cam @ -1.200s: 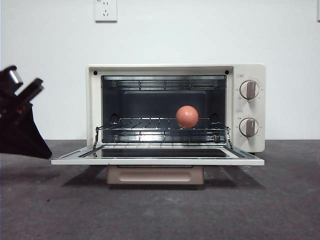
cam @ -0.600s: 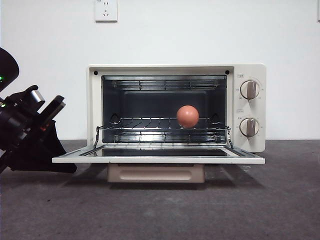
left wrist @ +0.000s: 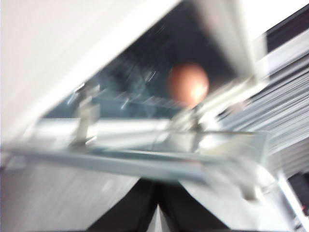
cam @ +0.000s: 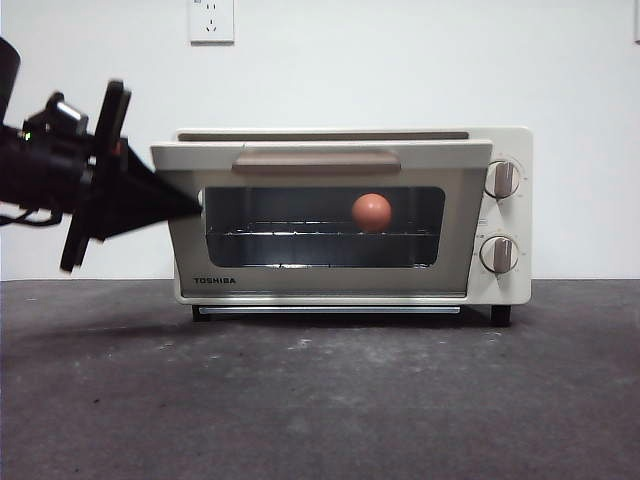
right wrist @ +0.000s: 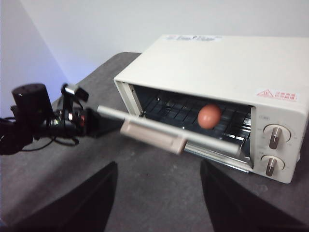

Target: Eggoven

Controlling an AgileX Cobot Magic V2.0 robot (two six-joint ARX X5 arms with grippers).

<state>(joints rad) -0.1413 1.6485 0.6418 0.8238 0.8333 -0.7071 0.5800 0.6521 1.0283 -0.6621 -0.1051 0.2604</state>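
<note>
The cream TOSHIBA toaster oven [cam: 500, 140] stands in the middle of the table. Its door [cam: 320, 275] is swung up almost shut, with the top and tan handle [cam: 315, 160] still leaning out. The reddish-brown egg [cam: 372, 212] sits on the wire rack inside and shows through the glass. It also shows in the left wrist view [left wrist: 188, 84] and the right wrist view [right wrist: 209, 115]. My left gripper [cam: 195, 208] is shut and its tip is at the door's left edge. In its own blurred view [left wrist: 157, 212] it is under the door. My right gripper [right wrist: 159, 203] is open, empty and back from the oven [right wrist: 217, 58].
Two dials [cam: 499, 179] [cam: 497, 254] are on the oven's right side. A wall socket [cam: 211, 20] is on the white wall behind. The dark table [cam: 320, 400] stretches in front of the oven. The left arm [right wrist: 48, 121] reaches in from the oven's left.
The oven door has swung from flat open to almost shut. My left gripper has risen from beside the table at the left to the door's left edge.
</note>
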